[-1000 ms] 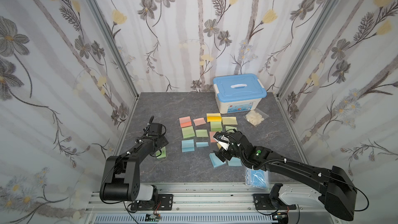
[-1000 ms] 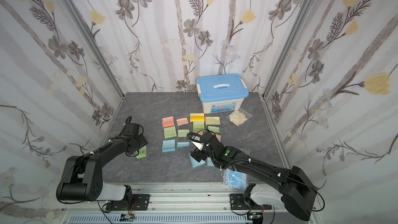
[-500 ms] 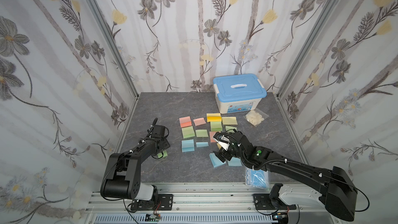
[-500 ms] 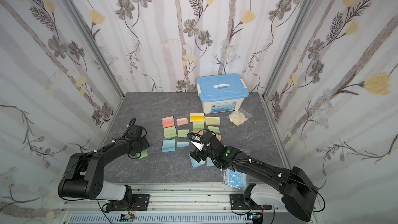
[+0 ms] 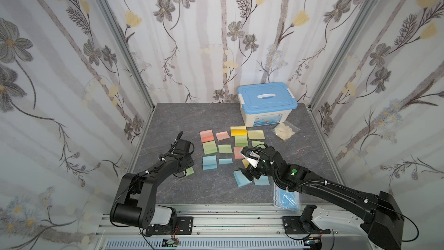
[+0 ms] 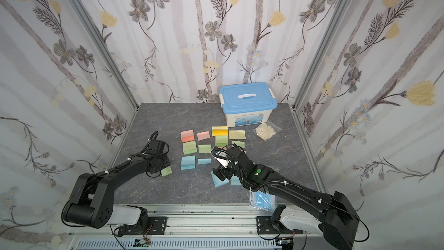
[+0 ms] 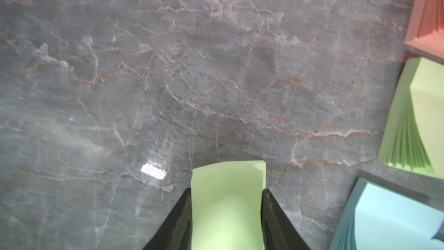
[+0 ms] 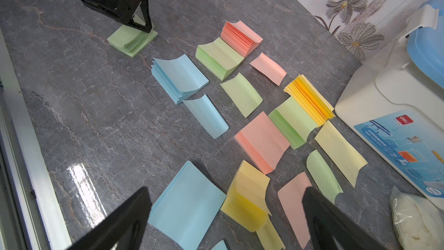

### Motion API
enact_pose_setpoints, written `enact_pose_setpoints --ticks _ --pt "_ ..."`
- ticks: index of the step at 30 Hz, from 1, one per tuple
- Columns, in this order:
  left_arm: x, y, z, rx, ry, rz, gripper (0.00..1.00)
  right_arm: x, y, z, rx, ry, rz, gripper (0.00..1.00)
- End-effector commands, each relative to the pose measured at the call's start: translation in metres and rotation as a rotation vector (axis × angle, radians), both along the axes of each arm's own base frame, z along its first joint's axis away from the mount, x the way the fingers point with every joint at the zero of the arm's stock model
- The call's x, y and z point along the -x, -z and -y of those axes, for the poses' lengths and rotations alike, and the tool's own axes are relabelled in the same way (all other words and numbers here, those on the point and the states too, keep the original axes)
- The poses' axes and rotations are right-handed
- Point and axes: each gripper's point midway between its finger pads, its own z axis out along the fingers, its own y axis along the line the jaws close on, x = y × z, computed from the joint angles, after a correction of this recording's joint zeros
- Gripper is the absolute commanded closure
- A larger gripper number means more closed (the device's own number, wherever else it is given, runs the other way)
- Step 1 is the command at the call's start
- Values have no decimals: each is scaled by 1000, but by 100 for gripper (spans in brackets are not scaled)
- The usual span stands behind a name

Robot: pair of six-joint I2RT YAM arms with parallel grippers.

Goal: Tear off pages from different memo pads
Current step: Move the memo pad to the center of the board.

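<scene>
Left gripper (image 7: pixel 227 189) sits right over the green pad (image 8: pixel 117 40), pinching its top page (image 7: pixel 228 212) bowed between the jaws (right gripper (image 8: pixel 226 188) gaping, far off).

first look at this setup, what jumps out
The patchwork of pastel memo pads and loose pages in the middle of the grey table catches the eye first. Apart, on the robot's left, the left gripper straddles the bowed top sheet of a green pad. A blue-lidded box stands at the back, and the right gripper hangs open over the nearer pads.
</scene>
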Motion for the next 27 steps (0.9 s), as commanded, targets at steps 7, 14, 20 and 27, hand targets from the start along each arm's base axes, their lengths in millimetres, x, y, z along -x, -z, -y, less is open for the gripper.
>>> enact_pose_setpoints --ticks 7,14,20,27 --pt "71 13 47 107 83 -88 55 0 -7 7 -4 23 28 0" --pt "72 -4 109 165 213 -17 54 -6 -2 11 18 55 31 0" --pt "62 -4 150 149 322 -17 48 -6 -5 13 -15 80 21 0" --pt "58 -18 151 47 420 10 26 -1 -4 24 -84 151 -19 0"
